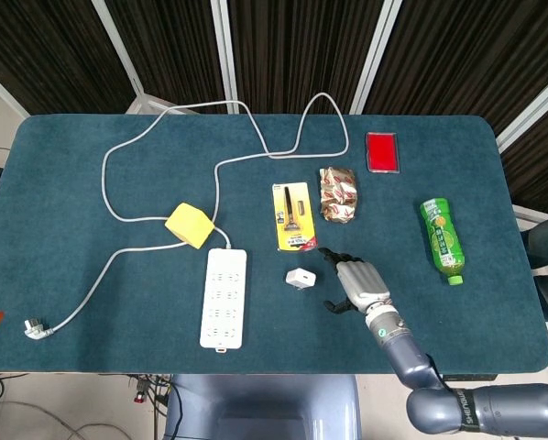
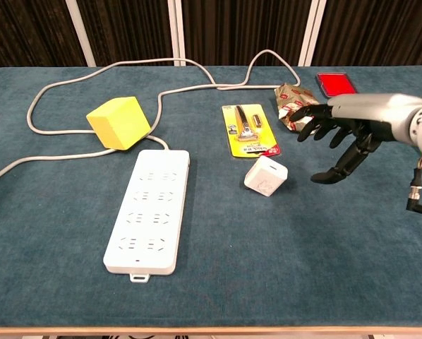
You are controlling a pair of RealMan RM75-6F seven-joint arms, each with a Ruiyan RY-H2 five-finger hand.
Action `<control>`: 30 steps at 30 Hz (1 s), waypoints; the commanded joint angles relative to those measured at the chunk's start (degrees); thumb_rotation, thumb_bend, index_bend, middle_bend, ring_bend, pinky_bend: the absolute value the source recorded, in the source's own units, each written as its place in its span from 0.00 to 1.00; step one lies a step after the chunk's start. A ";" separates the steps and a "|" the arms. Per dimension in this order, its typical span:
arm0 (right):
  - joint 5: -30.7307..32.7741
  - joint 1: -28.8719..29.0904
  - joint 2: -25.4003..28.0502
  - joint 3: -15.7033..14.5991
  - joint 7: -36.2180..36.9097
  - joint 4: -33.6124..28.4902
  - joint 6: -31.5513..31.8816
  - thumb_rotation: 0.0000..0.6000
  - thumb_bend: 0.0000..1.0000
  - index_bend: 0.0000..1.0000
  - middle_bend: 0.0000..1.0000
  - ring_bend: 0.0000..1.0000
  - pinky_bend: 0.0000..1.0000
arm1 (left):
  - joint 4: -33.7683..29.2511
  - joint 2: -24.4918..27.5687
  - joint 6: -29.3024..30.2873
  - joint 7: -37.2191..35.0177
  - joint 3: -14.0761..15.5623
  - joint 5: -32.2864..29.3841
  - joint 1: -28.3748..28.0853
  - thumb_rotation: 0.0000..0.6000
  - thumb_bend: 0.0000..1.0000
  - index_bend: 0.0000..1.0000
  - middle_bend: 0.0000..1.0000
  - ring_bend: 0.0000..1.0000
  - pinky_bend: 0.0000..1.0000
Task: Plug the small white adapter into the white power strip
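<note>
The small white adapter [image 1: 300,278] [image 2: 265,176] lies loose on the blue table, right of the white power strip [image 1: 224,298] [image 2: 148,208]. My right hand [image 1: 358,282] [image 2: 338,138] hovers just right of the adapter with its fingers spread and nothing in it; it does not touch the adapter. The strip lies flat with its sockets up, its grey cable [image 1: 155,128] looping across the back of the table to a plug [image 1: 36,328] at the front left. My left hand is in neither view.
A yellow block [image 1: 191,225] [image 2: 118,121] sits just behind the strip. A razor on a yellow card [image 1: 293,215] [image 2: 249,129], a crumpled snack wrapper [image 1: 338,193] [image 2: 298,107], a red case [image 1: 382,151] and a green bottle [image 1: 442,239] lie behind and right of the hand.
</note>
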 commanded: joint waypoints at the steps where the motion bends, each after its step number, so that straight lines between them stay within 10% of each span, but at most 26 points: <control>1: 3.32 0.62 -3.69 1.05 -3.77 0.23 3.71 1.00 0.35 0.07 0.17 0.18 0.19 | 0.03 0.01 -0.04 -0.08 -0.01 -0.02 -0.02 1.00 0.08 0.17 0.00 0.00 0.00; 30: 10.55 2.34 -18.22 8.70 -11.78 11.67 7.55 1.00 0.36 0.32 0.39 0.33 0.20 | 0.39 0.39 -1.18 -1.20 -0.40 -1.18 -0.34 1.00 0.08 0.17 0.00 0.00 0.00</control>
